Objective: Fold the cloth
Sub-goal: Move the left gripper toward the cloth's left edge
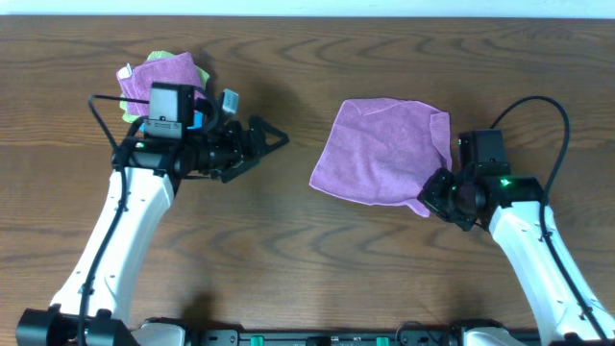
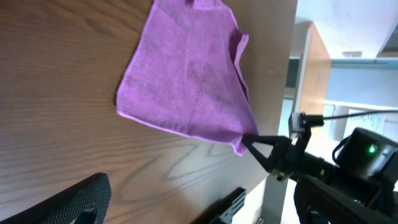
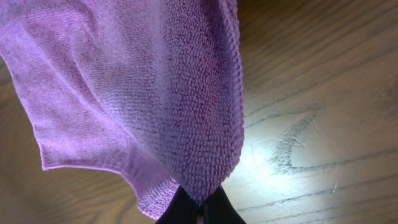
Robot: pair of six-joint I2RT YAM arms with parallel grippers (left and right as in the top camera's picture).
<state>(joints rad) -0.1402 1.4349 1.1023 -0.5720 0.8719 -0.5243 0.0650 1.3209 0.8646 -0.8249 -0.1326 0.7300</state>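
A purple cloth (image 1: pixel 380 149) lies on the wooden table right of centre, its right side lifted and doubled over. It also shows in the left wrist view (image 2: pixel 186 74) and fills the right wrist view (image 3: pixel 143 81). My right gripper (image 1: pixel 434 194) is shut on the cloth's near right corner (image 3: pixel 200 198) and holds it up off the table. My left gripper (image 1: pixel 271 140) hovers over bare wood left of the cloth, apart from it, with its fingers spread and nothing between them; both black fingers show in the left wrist view.
A pile of folded cloths (image 1: pixel 163 77), purple on top with yellow-green beneath, lies at the far left behind my left arm. The table's right edge and a white frame (image 2: pixel 280 186) show past the cloth in the left wrist view.
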